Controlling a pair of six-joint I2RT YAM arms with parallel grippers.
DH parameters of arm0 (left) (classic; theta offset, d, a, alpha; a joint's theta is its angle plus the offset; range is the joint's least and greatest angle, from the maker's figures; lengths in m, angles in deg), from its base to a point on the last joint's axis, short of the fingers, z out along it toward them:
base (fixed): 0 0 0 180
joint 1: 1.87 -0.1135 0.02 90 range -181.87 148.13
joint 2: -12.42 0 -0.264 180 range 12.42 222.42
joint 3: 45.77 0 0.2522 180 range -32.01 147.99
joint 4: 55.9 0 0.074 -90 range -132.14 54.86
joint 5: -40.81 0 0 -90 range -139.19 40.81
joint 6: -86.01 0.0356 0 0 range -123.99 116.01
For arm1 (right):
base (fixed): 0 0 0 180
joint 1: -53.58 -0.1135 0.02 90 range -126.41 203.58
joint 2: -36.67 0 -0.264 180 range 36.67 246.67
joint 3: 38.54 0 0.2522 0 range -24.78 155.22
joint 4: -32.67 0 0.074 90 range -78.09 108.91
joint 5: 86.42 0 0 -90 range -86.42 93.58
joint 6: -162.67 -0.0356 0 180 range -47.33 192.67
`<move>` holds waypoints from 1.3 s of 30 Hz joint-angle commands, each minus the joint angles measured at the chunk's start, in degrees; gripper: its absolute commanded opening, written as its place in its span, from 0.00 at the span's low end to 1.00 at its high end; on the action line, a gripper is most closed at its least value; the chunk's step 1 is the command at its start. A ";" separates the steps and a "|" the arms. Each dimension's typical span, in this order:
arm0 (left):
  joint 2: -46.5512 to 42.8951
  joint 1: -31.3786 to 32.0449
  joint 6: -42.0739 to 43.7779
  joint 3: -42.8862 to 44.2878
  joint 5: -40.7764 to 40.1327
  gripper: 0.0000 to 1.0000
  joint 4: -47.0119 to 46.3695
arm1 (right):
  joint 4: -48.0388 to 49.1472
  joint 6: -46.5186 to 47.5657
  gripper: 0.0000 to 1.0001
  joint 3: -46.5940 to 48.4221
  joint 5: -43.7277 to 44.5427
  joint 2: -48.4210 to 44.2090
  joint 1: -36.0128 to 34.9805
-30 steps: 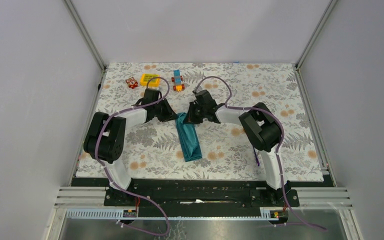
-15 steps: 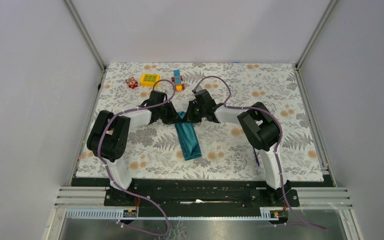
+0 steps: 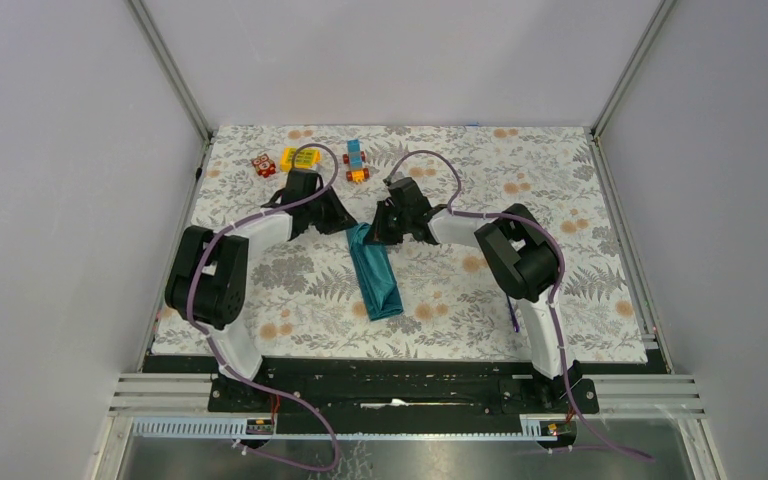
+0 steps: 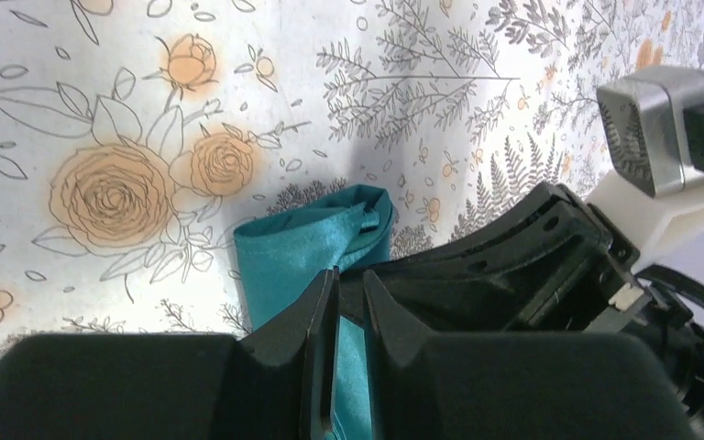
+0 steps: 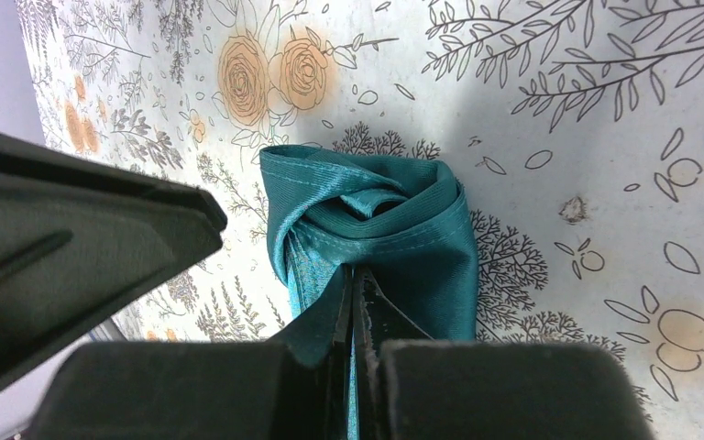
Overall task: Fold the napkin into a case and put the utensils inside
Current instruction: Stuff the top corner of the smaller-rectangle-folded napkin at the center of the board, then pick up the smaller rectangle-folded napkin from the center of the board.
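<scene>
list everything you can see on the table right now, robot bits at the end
napkin: one, dark teal, folded into a long strip at the table's centre, its far end bunched up
red-brown toy block: one, far left of the table
yellow toy block: one, just right of the red-brown one
blue and orange toy stack: one, far edge, left of centre
utensils: one, thin and blue, by the right arm
tablecloth: one, white with grey leaves and orange flowers, covers the table
left arm: one, black and white
right arm: one, black and white
left gripper: one, black, slightly open just above the napkin's far end
right gripper: one, black, pinching the same end
</scene>
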 commanded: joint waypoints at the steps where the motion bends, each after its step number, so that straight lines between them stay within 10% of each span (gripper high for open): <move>1: 3.54 -0.37 0.79 3.61 -0.28 0.19 -1.95 | -0.71 1.36 0.00 2.55 0.89 1.00 -0.30; 13: 6.66 1.01 -1.12 -3.24 0.70 0.11 -7.34 | -5.05 6.50 0.02 4.33 0.99 -0.60 -1.09; 22: 6.91 -0.78 -0.84 -6.72 -1.34 0.09 -6.75 | -17.33 17.63 0.44 2.19 -0.59 -11.18 -2.92; 29: 6.71 -1.25 -0.95 -5.85 -0.44 0.09 -6.34 | -25.42 23.44 0.68 1.88 14.24 -13.63 -12.04; 39: 6.98 -1.53 -0.60 -4.65 -0.08 0.08 -5.26 | -28.65 17.97 0.71 3.38 29.46 -11.24 -18.90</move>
